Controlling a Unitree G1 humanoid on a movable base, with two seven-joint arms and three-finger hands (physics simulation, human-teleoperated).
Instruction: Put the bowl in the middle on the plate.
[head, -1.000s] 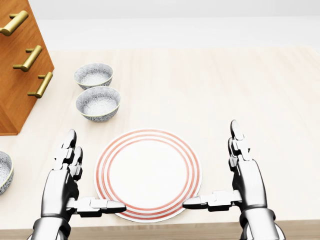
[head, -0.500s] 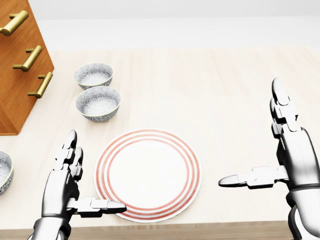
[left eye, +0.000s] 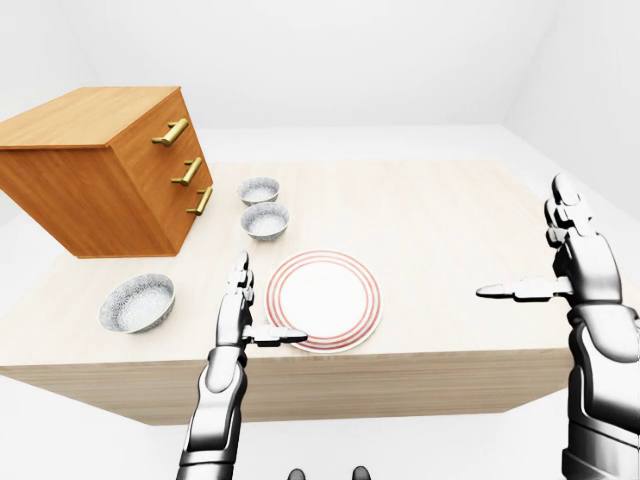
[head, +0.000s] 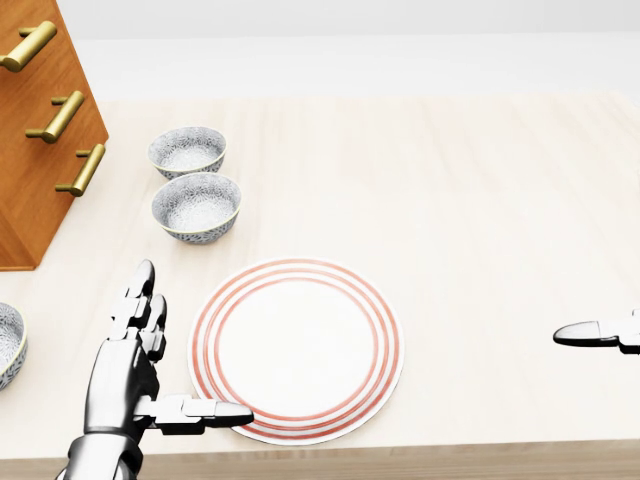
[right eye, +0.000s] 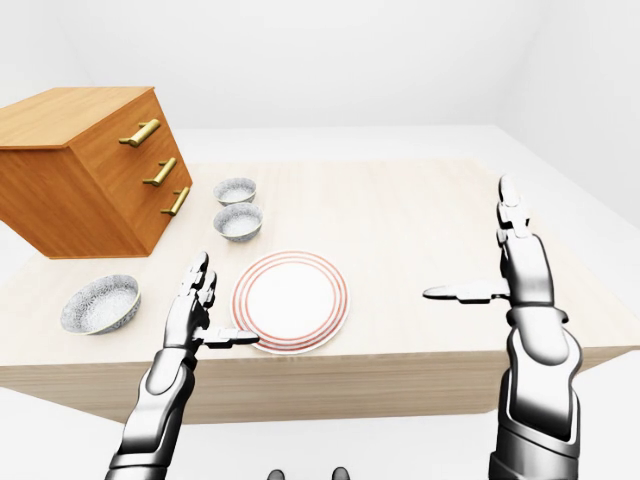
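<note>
The middle bowl (head: 196, 207) lies above-left of the red-ringed plate (head: 297, 350), nearer the open left hand (head: 135, 365); the right hand (right eye: 515, 270), probably open too, stands far right.

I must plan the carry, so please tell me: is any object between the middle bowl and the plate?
Nothing visible does. The middle bowl sits above and left of the plate in the head view, bare table between them.

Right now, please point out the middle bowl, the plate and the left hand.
middle bowl (head: 196, 206): head view, on its inner basin.
plate (head: 297, 348): head view, on its bare white centre.
left hand (head: 125, 375): head view, on the back of the palm.
</note>
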